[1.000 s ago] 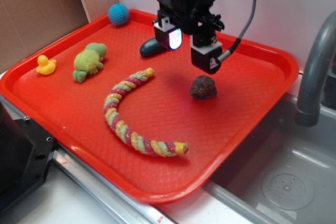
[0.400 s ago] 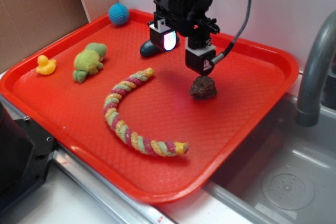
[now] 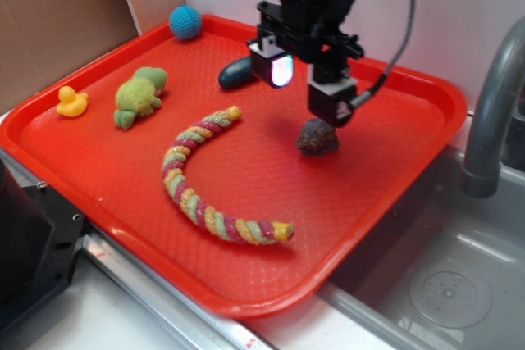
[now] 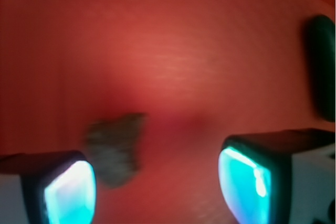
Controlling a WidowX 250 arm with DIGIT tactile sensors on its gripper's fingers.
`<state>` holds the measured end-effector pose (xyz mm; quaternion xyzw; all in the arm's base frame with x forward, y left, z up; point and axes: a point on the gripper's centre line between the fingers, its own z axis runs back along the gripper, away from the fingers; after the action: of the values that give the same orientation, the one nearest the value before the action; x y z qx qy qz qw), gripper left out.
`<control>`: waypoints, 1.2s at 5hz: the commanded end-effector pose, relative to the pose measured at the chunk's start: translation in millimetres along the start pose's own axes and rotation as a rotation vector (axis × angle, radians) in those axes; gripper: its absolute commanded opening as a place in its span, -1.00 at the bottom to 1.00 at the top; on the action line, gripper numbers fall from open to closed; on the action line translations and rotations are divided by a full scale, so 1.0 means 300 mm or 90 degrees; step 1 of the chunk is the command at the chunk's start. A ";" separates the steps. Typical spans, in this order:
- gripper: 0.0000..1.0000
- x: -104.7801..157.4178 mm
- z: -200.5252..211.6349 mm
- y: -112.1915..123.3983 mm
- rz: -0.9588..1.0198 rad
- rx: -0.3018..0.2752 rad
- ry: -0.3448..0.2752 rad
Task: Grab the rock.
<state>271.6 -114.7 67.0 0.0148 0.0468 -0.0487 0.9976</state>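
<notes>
The gripper (image 3: pixel 305 92) is hovering wide open, gripping nothing; the rock (image 3: pixel 317 137) is lying ungrasped at its seven o'clock, so centring and closing remain

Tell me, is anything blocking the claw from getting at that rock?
Nothing visible does. The claw hangs open just above the rock, with only bare red tray around it. In the wrist view the rock sits off-center, near one finger.
</notes>
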 end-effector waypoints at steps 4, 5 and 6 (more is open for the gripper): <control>1.00 -0.001 -0.124 -0.033 -0.016 0.015 0.008; -1.00 0.000 -0.202 -0.024 -0.008 0.013 0.043; -1.00 0.000 -0.207 -0.019 -0.018 0.002 0.043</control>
<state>269.5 -131.1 14.4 0.0176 0.0778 -0.0670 0.9946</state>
